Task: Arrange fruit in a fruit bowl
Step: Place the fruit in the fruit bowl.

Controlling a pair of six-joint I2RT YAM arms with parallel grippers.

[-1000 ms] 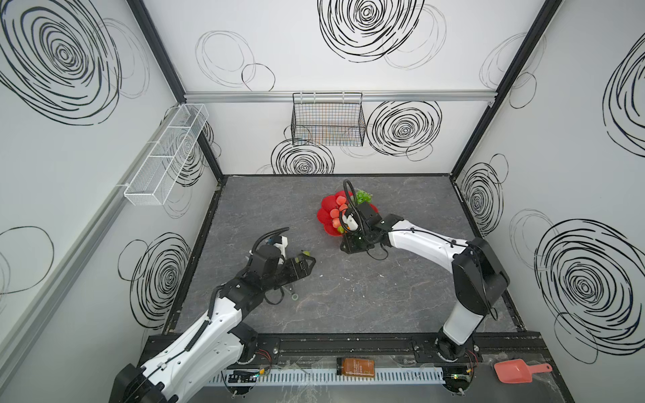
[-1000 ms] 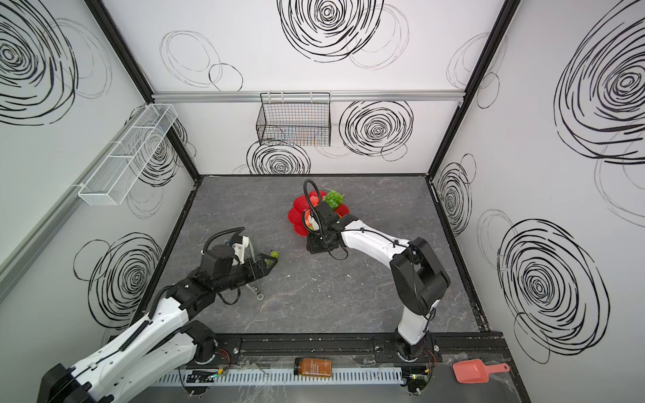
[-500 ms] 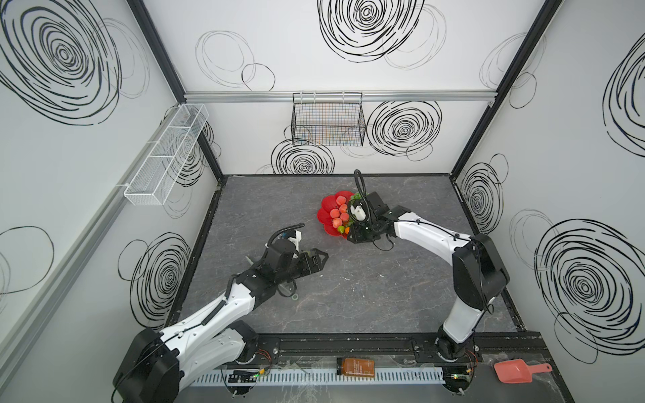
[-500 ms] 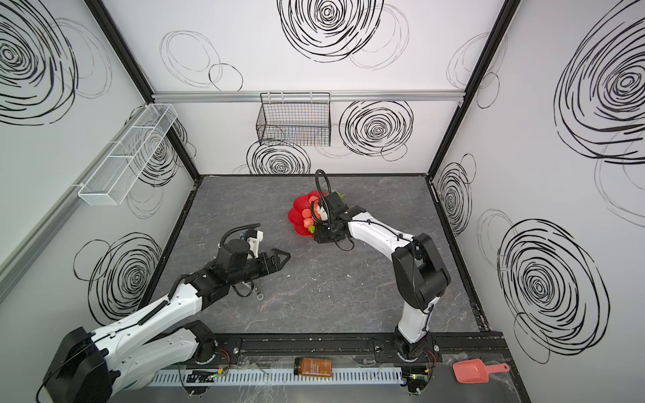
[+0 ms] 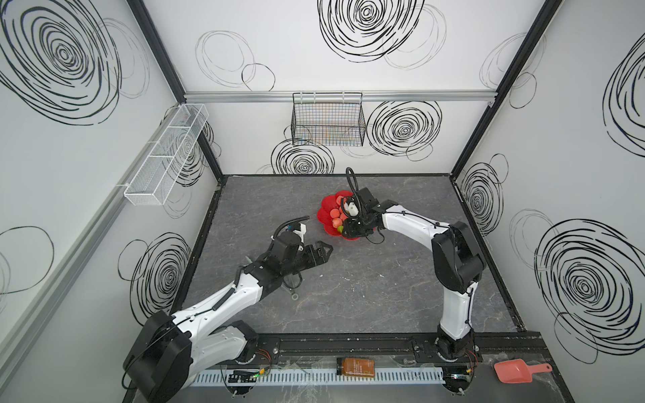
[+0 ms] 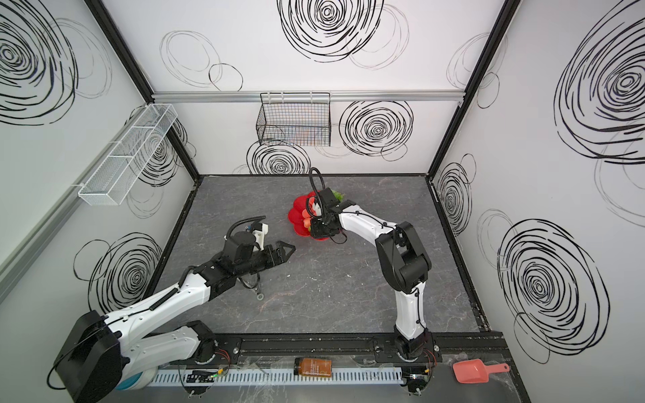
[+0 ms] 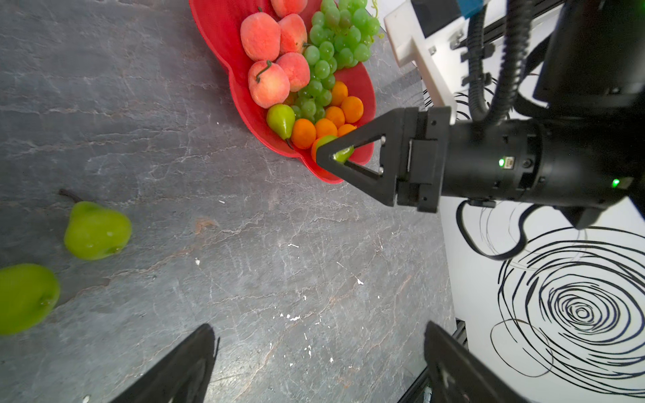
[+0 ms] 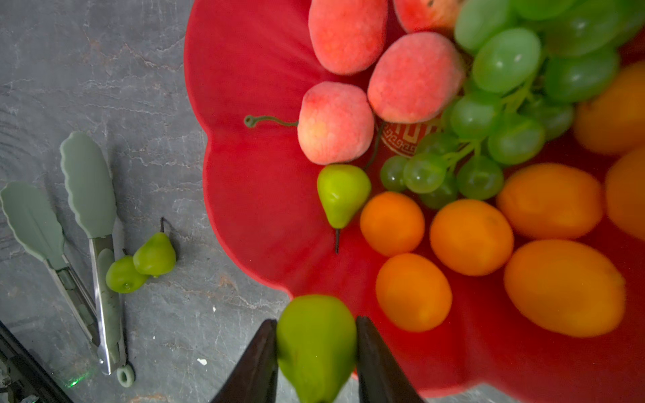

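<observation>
The red scalloped fruit bowl (image 5: 326, 218) (image 6: 296, 214) holds peaches (image 8: 335, 122), a grape bunch (image 8: 506, 62), several tangerines (image 8: 471, 237) and a small pear (image 8: 342, 193). My right gripper (image 8: 316, 324) hangs over the bowl's near rim, shut on a green pear (image 8: 316, 349). The left wrist view shows that same grip (image 7: 324, 153). Two more green fruits, both pears, lie on the table apart from the bowl. My left gripper (image 7: 318, 328) (image 5: 326, 248) hovers open and holds nothing, a short way in front of the bowl.
Green-tipped tongs (image 8: 90, 195) lie on the table beside the two loose fruits, under my left arm. A black wire basket (image 5: 328, 120) hangs on the back wall, a white mesh rack (image 5: 164, 157) on the left wall. A pink scoop (image 5: 516, 370) and an amber bottle (image 5: 355, 366) sit outside the front rail.
My left arm has stretched to the right, toward the bowl, with its jaws open. My right gripper has shifted over the bowl's near side, still holding the pear.
</observation>
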